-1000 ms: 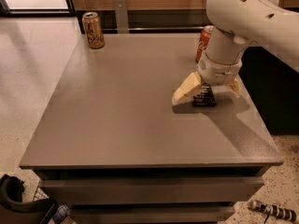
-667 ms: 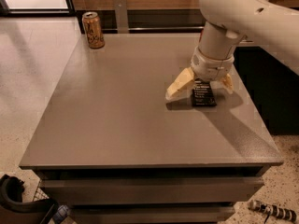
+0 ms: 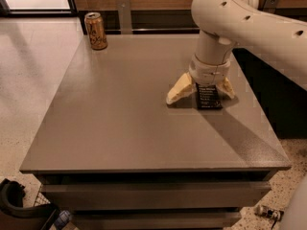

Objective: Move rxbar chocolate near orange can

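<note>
While the orange can (image 3: pixel 95 30) stands far off, the spread gripper (image 3: pixel 200 97) straddles the rxbar chocolate (image 3: pixel 208 97).

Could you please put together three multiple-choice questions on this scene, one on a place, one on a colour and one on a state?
1. Where does the orange can stand?
A. at the far left corner of the table
B. right beside the bar
C. at the near right corner

2. What colour is the wrapper of the rxbar chocolate?
A. red
B. black
C. green

3. How is the gripper?
A. shut on the can
B. raised high above the table
C. open, low over the bar, a finger on each side

Answers:
1 A, the can is at the far left corner, well apart from the bar.
2 B, the wrapper is black with white text.
3 C, its fingers spread either side of the flat-lying bar.
</note>
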You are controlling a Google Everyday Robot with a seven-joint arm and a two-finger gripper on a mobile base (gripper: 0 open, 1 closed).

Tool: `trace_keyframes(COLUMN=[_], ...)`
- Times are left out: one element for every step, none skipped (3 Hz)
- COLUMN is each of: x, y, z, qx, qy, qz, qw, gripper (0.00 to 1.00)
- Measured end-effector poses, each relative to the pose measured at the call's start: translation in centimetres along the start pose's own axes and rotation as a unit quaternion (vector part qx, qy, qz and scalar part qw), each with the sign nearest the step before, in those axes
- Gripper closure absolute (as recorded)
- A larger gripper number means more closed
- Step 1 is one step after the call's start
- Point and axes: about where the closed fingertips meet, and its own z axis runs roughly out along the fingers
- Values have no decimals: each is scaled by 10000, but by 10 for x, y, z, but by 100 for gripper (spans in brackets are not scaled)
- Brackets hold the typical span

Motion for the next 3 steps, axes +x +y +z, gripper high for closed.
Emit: trace_keyframes(x=[-1, -1, -1], y=[0, 1, 1], z=[2, -3, -12], qx=[2, 2, 2], qy=[-6, -6, -6], qz=[7, 7, 7], qw=[10000, 10000, 10000], gripper=[25, 54, 78])
